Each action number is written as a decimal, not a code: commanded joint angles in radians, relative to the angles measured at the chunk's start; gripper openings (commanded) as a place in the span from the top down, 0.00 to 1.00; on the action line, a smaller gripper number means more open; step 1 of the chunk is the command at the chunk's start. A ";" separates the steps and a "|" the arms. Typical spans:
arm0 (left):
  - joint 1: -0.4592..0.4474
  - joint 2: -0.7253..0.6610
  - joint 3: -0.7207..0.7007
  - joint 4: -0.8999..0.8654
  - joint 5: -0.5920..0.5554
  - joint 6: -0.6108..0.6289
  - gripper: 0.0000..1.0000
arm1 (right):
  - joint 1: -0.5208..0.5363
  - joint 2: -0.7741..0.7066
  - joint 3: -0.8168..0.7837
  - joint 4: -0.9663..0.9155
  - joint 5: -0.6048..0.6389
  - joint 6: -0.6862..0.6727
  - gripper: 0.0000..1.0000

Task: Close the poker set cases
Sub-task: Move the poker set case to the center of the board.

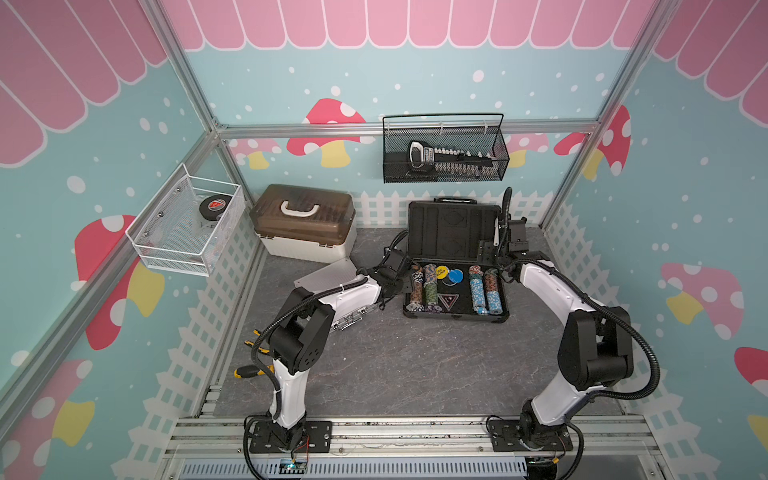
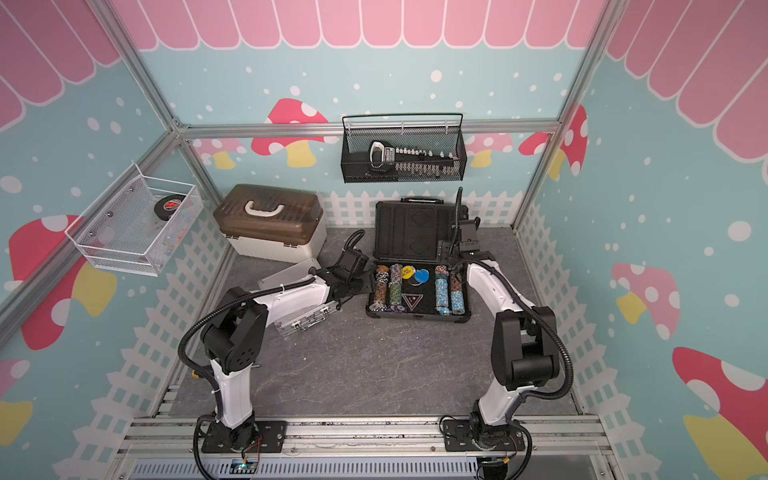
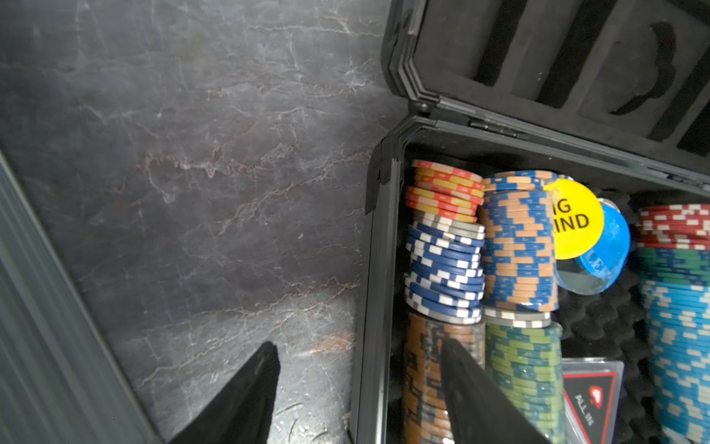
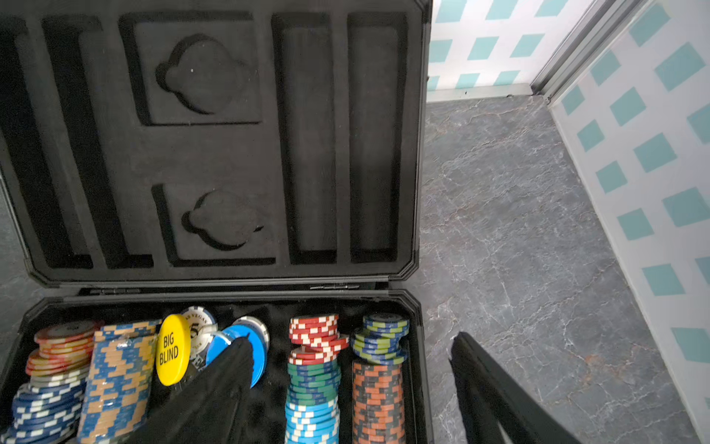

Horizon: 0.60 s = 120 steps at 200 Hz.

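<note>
The larger dark-grey poker case lies open in both top views. Its foam-lined lid stands up at the back, and chip stacks fill its base. My left gripper is open and straddles the base's left wall, one finger over the table and one over the chips. My right gripper is open across the base's right side, one finger above the blue button and one outside over the table. The small silver ribbed case lies under my left arm, lid apparently down.
A white box with a brown lid stands at the back left. A black wire basket hangs on the back wall and a white mesh basket on the left wall. Yellow-handled tools lie by the left arm's base.
</note>
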 commanded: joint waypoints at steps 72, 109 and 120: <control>-0.011 0.126 0.070 0.000 0.025 -0.029 0.66 | -0.041 0.079 0.096 -0.017 -0.070 0.000 0.19; -0.014 0.125 0.051 -0.004 0.026 -0.019 0.90 | -0.058 0.110 0.127 -0.016 -0.076 0.005 0.19; -0.013 0.122 0.039 -0.001 0.032 -0.016 0.98 | -0.063 0.119 0.139 -0.016 -0.077 -0.001 0.19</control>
